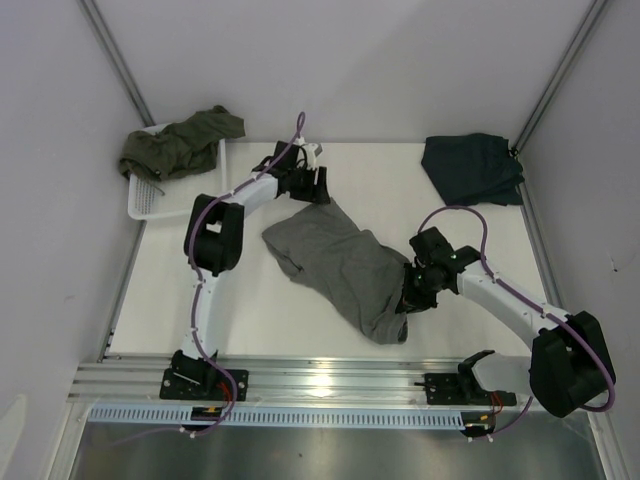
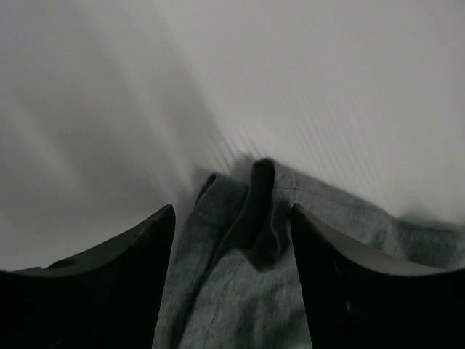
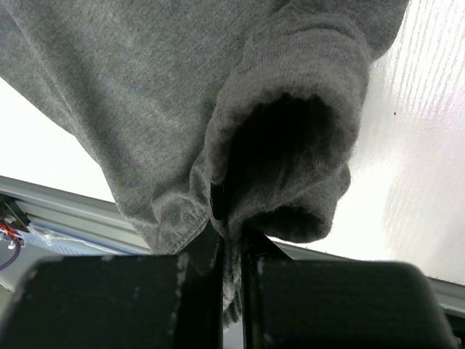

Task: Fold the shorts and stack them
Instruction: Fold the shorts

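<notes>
The light grey shorts [image 1: 335, 265] lie crumpled across the middle of the table, running from far left to near right. My left gripper [image 1: 318, 190] hovers at their far corner. In the left wrist view it [image 2: 232, 211] is open, its fingers on either side of a raised fold of grey cloth [image 2: 254, 240] without pinching it. My right gripper [image 1: 408, 297] is at the shorts' near right edge. In the right wrist view it [image 3: 231, 236] is shut on a bunch of the grey cloth [image 3: 290, 109]. Olive green shorts [image 1: 180, 145] and dark navy shorts [image 1: 472, 168] lie apart.
The olive shorts are heaped over a white mesh basket [image 1: 145, 205] at the far left corner. The navy shorts rest flat at the far right, close to the side wall. A metal rail [image 1: 330, 380] runs along the table's near edge.
</notes>
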Controlling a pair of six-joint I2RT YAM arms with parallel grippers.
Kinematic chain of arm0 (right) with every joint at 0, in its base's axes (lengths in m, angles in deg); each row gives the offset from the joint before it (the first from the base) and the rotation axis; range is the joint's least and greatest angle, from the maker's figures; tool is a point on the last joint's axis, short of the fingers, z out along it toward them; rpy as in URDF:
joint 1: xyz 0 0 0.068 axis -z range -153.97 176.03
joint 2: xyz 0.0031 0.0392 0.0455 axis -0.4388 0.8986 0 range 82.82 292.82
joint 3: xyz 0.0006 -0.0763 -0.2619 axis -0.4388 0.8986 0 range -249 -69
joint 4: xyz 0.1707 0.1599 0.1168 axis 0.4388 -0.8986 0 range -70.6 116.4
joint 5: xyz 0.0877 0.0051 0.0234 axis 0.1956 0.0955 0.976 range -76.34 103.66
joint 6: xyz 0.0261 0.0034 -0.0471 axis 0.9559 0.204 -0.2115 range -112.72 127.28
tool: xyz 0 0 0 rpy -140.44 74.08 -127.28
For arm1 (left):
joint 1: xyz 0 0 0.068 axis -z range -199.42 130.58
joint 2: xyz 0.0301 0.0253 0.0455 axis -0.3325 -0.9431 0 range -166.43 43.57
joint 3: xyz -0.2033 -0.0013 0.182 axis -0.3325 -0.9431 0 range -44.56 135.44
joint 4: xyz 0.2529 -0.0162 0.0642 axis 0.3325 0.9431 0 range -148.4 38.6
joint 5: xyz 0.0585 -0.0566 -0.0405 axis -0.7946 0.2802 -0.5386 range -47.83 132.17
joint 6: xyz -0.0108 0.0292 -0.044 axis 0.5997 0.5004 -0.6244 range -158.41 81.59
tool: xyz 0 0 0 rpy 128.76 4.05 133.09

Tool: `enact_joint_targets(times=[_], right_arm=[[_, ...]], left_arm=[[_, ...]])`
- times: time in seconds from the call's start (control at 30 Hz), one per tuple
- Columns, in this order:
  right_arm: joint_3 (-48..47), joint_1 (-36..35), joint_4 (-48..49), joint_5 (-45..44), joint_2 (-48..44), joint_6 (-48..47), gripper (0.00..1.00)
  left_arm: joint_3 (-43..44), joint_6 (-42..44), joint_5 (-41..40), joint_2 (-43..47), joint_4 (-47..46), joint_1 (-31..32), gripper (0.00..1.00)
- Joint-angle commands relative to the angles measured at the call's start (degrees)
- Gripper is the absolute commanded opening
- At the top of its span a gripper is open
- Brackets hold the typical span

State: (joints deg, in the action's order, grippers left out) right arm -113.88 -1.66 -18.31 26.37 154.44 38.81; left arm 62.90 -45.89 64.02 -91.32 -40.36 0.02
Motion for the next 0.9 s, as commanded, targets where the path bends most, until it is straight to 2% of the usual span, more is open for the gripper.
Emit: enact_joint_targets(times=[0.0,0.13,0.47,0.57,0.87], right_arm=[[0.1,-0.5,0.5,0.7,-0.1,0.4,0.00],[0.3,-0.5,0.7,0.6,0.0,0.3,0.00],[1.3,-0.5,1.3,0.7,0.2,0.3,0.00],[1.3,-0.5,1.3,0.7,0.0,0.3,0.00],[1.6,-0.5,1.5,1.2,-0.3,0.3,0.00]], left_arm=[[-4.1,0.5,6.7,5.5,-4.2,-1.8,0.68],[-4.7,1.1,8.8,4.4,-3.6,-1.7,0.61],[-9.1,-0.3,12.1,6.3,-9.1,-1.7,0.56],[-10.3,-0.7,12.6,7.2,-10.3,-1.8,0.57],[-17.3,-1.4,8.2,12.7,-17.8,-2.0,0.68]])
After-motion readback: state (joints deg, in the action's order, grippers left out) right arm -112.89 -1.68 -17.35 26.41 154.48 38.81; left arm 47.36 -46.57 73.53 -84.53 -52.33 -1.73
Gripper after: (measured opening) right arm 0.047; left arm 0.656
